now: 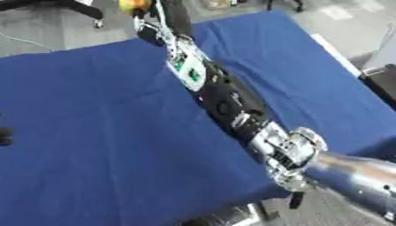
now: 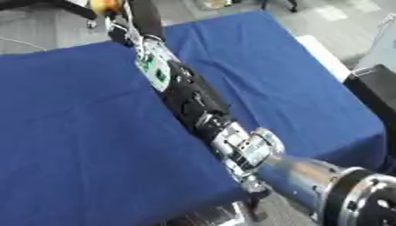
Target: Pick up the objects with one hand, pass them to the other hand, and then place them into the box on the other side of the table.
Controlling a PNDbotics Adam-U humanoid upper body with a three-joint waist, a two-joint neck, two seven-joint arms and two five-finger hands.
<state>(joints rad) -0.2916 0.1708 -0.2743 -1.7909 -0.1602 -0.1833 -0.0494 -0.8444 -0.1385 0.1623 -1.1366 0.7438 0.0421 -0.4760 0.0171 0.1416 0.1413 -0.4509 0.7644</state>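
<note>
My right arm [image 1: 232, 103] stretches from the lower right across the blue table [image 1: 93, 132] to its far edge. At the top of the left eye view my right hand [image 1: 152, 30] reaches just past that edge. A small yellow and red object [image 1: 133, 4] sits at its fingertips, and the fingers look curled on it. The object is cut off by the top of the picture. No box shows in either view. A dark bit of my left hand [image 1: 5, 134] pokes in at the left edge, over the cloth.
A black case [image 2: 377, 90] stands on the floor off the table's right side, next to a white strip [image 1: 338, 55] along that edge. Black chair legs [image 1: 77, 8] show on the grey floor beyond the far edge.
</note>
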